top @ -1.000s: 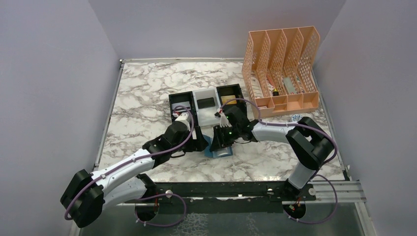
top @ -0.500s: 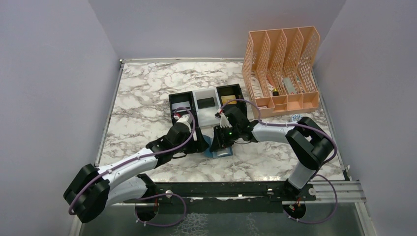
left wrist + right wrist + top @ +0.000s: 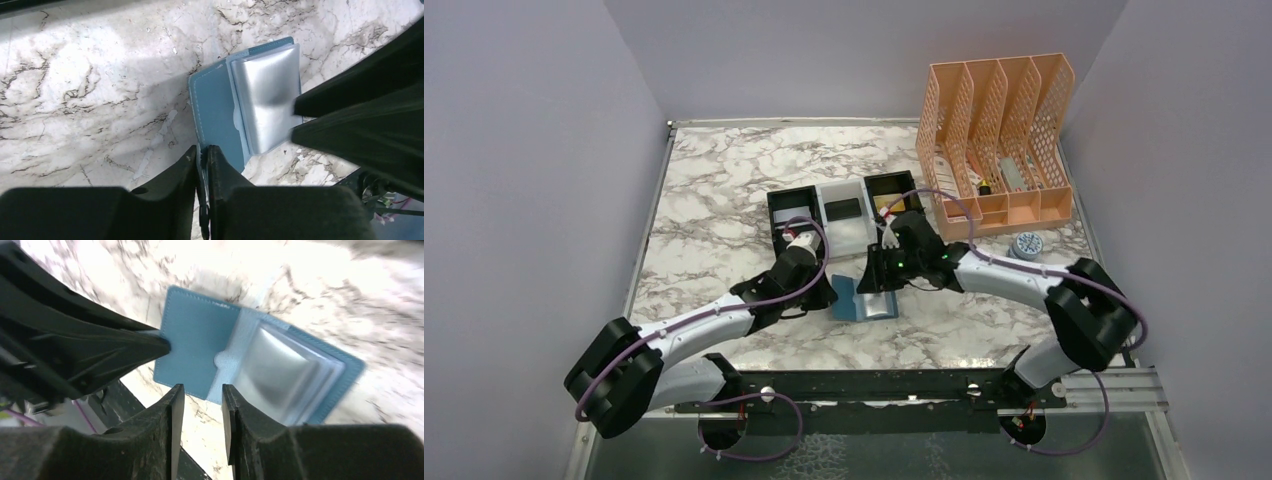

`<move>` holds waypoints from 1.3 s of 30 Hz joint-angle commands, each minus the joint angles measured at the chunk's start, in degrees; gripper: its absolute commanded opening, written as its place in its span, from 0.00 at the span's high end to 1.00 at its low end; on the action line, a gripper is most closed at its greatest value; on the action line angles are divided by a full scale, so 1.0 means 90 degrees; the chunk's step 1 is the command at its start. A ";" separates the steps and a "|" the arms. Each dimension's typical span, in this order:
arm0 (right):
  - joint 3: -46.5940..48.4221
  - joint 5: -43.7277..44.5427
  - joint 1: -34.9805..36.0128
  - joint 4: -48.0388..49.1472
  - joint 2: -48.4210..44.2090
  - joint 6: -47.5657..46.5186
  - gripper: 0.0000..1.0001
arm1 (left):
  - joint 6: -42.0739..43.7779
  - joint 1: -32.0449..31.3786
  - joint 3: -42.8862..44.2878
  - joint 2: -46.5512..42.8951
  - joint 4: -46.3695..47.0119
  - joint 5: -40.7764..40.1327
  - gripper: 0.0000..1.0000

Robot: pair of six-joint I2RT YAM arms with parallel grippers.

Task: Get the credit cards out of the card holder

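On the table [image 3: 714, 200]: left fingers [image 3: 222, 172] clamp card holder [image 3: 215, 115] edge | right fingers [image 3: 167, 432] apart (nothing between).

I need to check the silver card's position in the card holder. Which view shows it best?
Left wrist: the silver card is sharp and nearly whole, lying on one panel of the open card holder. Right wrist shows it too, but blurred. The top view gives only a small pale patch.
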 commanded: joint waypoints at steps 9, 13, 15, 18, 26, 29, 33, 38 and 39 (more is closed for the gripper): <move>-0.0348 0.2648 -0.0288 -0.0884 -0.1327 0.0286 0.59 | 0.0404 -0.0037 -0.0045 0.0227 0.0627 0.0582 1.00; -0.0691 0.1714 -0.0720 -0.0489 -0.1417 0.0384 0.57 | 0.0236 -0.0225 -0.0128 0.0327 0.0772 0.0557 1.00; -0.0812 0.1487 -0.0774 -0.0363 -0.1435 0.0367 0.56 | 0.0156 -0.0311 -0.0188 0.0370 0.0862 0.0533 1.00; -0.0950 0.1450 -0.0795 -0.0345 -0.1447 0.0401 0.52 | 0.0081 -0.0372 -0.0264 0.0426 0.0940 0.0464 1.00; -0.1200 0.0866 -0.0818 -0.0122 -0.1399 0.0541 0.52 | 0.0027 -0.0393 -0.0204 0.0491 0.0868 0.0332 1.00; -0.1228 0.0681 -0.0818 0.0000 -0.1360 0.0551 0.52 | 0.0029 -0.0393 -0.0194 0.0515 0.0835 0.0341 1.00; -0.1161 0.0625 -0.0818 -0.0012 -0.1227 0.0534 0.53 | 0.0042 -0.0392 -0.0200 0.0530 0.0822 0.0354 1.00; -0.1295 0.0590 -0.0818 0.0237 -0.1383 0.0650 0.56 | 0.0075 -0.0393 -0.0171 0.0513 0.0764 0.0347 1.00; -0.1301 0.0594 -0.0818 0.0268 -0.1397 0.0660 0.56 | 0.0068 -0.0393 -0.0167 0.0515 0.0766 0.0349 1.00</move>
